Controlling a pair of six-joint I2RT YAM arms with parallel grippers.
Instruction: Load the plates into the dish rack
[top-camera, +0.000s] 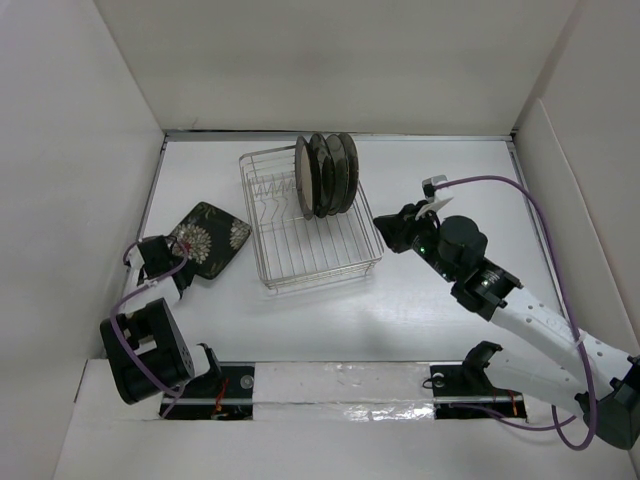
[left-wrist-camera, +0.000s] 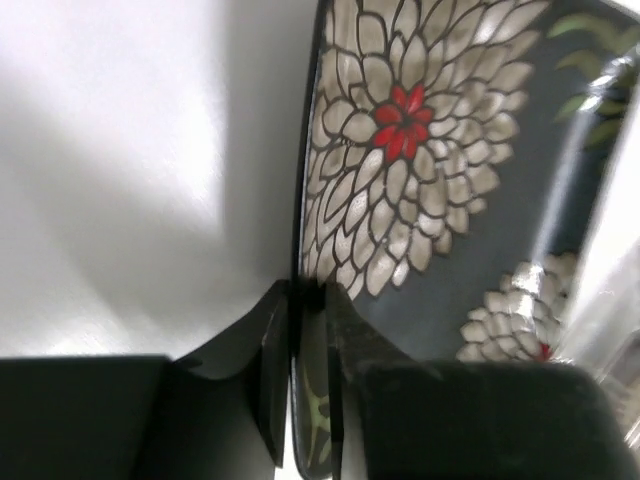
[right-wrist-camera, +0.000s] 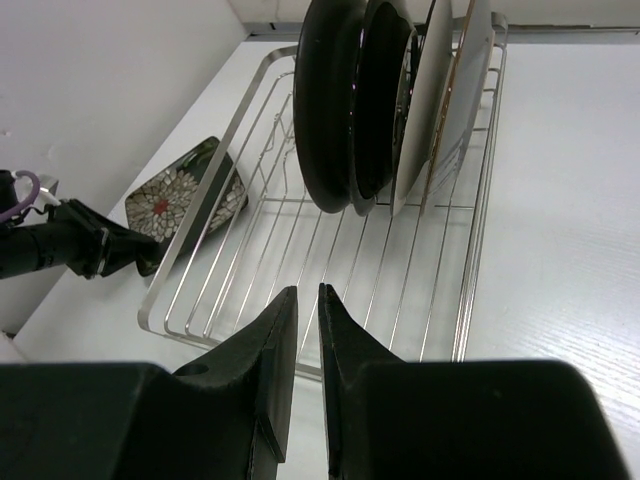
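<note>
The square black floral plate lies on the table left of the dish rack. My left gripper is at its near-left edge. In the left wrist view the plate fills the right side, and the left gripper is closing on its rim, one finger on each face. Several round plates stand upright at the rack's far end, also seen in the right wrist view as the plates above the rack's wires. My right gripper hovers at the rack's right side; its jaws are all but closed on nothing.
White walls close in the table on the left, back and right. In the right wrist view the floral plate and the left arm's fingers show beyond the rack's left rim. Purple cables trail from both arms.
</note>
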